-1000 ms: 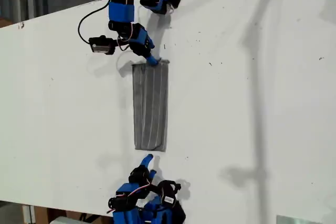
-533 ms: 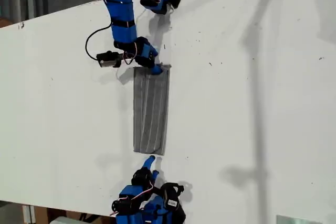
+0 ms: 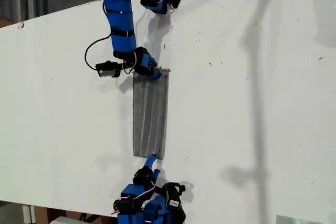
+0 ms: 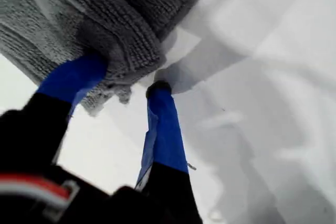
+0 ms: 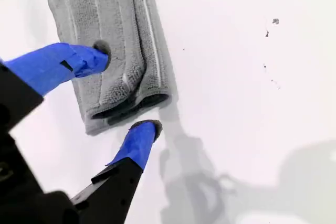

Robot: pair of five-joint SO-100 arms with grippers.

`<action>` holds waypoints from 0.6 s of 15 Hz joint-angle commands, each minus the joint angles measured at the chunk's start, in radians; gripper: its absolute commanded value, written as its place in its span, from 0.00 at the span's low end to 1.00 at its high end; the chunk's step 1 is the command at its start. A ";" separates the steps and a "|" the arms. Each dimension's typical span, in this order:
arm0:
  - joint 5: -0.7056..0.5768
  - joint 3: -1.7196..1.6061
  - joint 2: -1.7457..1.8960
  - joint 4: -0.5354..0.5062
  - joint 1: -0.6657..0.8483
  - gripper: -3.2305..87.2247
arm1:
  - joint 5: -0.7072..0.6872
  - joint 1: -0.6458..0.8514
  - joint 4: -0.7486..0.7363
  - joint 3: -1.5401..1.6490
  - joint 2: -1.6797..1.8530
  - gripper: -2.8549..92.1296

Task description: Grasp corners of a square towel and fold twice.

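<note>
Towel (image 3: 150,114) lies as narrow folded strip. First gripper (image 4: 123,85) jaws parted, straddling bunched end, not clamped. Second gripper (image 5: 128,90) wide open at other end, nothing held. Both layers to be pinched w/ jaw slid under before lift.

We see the broad white matte tabletop (image 3: 252,103) lit bright and even in the exterior view, with soft grey shadows falling toward that view's right, one long and thin, and no hard glare. In the first wrist view the soft grey ribbed towel (image 4: 121,24) is close and blurred, and the white surface behind washes out into pale, smeared shadow bands. The second wrist view is sharper: the cloth's weave reads clearly and a dim shadow lies below its folded end.
</note>
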State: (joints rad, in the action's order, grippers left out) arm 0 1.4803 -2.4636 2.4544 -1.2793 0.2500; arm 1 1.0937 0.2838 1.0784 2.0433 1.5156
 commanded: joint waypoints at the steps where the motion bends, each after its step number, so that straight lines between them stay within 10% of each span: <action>1: 0.011 0.008 0.014 0.015 -0.012 0.31 | 0.003 0.011 -0.002 -0.021 0.006 0.04; 9: 0.014 0.009 0.003 0.048 -0.023 0.31 | 0.141 0.078 0.055 0.264 0.239 0.03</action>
State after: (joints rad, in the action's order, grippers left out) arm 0 1.4803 -2.4636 2.4513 -1.2487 0.2408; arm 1 1.2057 0.3405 1.1045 2.2503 1.6659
